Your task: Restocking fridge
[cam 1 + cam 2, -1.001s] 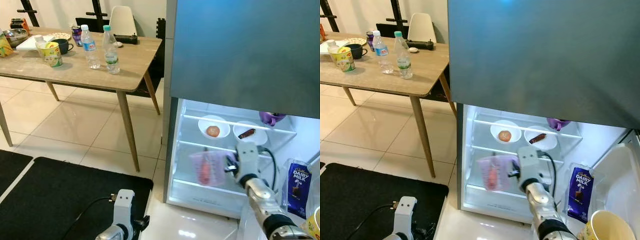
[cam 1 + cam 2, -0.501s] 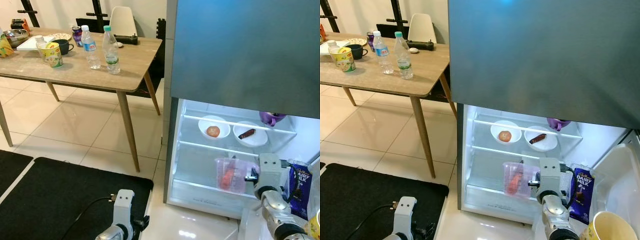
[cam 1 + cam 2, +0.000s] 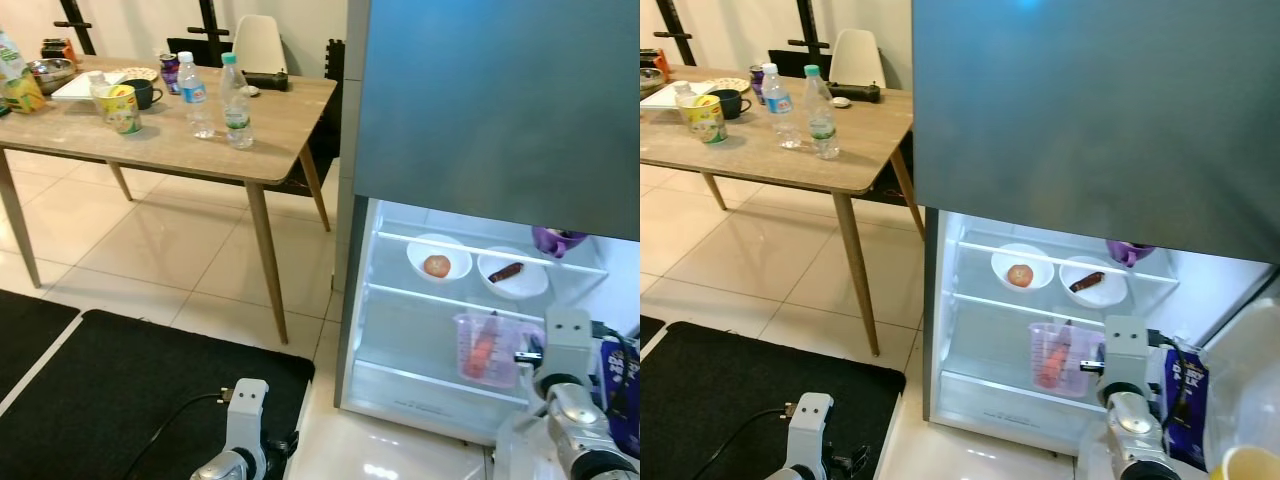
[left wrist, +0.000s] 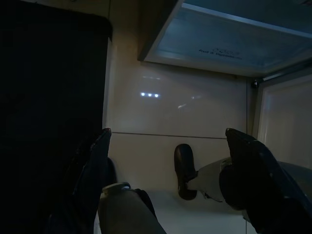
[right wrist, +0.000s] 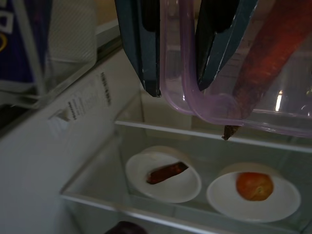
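Head views: right end effector (image 3: 527, 355) clamped on a clear container (image 3: 487, 348) holding a carrot, at the open fridge's (image 3: 390, 330) lower shelf front — not yet set down.

Right wrist: fingers (image 5: 141, 44) pinch the container wall; two bowls (image 5: 163, 174) shelved.

Left wrist: left end effector (image 4: 170, 146) idle, spread open. Bottles (image 3: 238, 100) remain on tabletop (image 3: 150, 140).

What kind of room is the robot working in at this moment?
Most likely a home kitchen or dining area: an open fridge holds bowls of food, a wooden dining table carries water bottles and cups, and the floor is tiled.
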You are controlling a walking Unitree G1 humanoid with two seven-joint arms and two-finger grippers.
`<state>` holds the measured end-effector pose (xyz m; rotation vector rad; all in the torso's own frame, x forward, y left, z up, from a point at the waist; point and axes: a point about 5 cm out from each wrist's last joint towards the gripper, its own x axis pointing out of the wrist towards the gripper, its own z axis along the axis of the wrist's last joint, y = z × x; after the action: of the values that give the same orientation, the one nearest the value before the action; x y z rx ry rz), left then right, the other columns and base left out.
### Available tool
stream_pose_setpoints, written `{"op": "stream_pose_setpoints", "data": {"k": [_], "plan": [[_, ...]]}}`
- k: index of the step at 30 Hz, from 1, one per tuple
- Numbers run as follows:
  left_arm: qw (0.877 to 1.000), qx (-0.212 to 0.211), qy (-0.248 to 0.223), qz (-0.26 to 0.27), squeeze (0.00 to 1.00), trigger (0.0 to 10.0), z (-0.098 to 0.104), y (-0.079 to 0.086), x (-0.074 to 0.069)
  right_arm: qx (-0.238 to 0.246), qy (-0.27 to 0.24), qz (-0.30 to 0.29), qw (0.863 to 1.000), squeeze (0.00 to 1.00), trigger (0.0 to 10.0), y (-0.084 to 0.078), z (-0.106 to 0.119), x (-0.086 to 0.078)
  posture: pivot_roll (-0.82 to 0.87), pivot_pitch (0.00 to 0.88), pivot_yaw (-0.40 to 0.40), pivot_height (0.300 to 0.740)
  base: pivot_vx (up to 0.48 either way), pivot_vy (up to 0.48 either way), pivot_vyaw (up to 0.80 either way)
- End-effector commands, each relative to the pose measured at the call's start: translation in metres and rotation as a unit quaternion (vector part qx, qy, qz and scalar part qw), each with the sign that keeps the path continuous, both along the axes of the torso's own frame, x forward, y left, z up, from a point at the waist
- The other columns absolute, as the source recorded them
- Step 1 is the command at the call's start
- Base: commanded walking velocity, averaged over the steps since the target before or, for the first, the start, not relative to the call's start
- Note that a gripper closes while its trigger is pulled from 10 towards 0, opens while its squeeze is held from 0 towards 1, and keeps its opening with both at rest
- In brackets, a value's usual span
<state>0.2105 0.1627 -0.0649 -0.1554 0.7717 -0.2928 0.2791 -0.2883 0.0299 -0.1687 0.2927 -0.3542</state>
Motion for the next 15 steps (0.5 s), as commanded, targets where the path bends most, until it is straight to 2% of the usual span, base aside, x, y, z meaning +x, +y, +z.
{"op": "stream_pose_setpoints", "data": {"k": [1,10,13,15], "plan": [[1.0,0.001,0.002,0.002,0.0,10.0,-0.001,0.002,-0.002,-0.01,-0.011,-0.05,0.999,0.0,10.0,-0.025,0.006,-0.01,-0.04,0.0,-0.035,0.74,0.0,0.0,0.0],[1.0,0.002,0.002,0.002,0.0,10.0,-0.001,0.003,-0.002,-0.021,-0.021,-0.061,0.998,0.0,10.0,-0.036,0.011,-0.013,-0.05,0.0,-0.031,0.74,0.0,0.0,0.0],[1.0,0.002,0.001,0.001,0.0,10.0,-0.001,0.003,-0.002,-0.027,-0.025,-0.044,0.998,0.0,10.0,-0.032,0.013,-0.01,-0.05,0.0,-0.031,0.74,0.0,0.0,0.0],[1.0,0.002,0.001,0.0,0.0,10.0,-0.001,0.002,-0.002,-0.02,-0.039,-0.007,0.999,0.0,10.0,-0.021,0.015,-0.003,-0.05,0.0,-0.031,0.74,0.0,0.0,0.0]]}}
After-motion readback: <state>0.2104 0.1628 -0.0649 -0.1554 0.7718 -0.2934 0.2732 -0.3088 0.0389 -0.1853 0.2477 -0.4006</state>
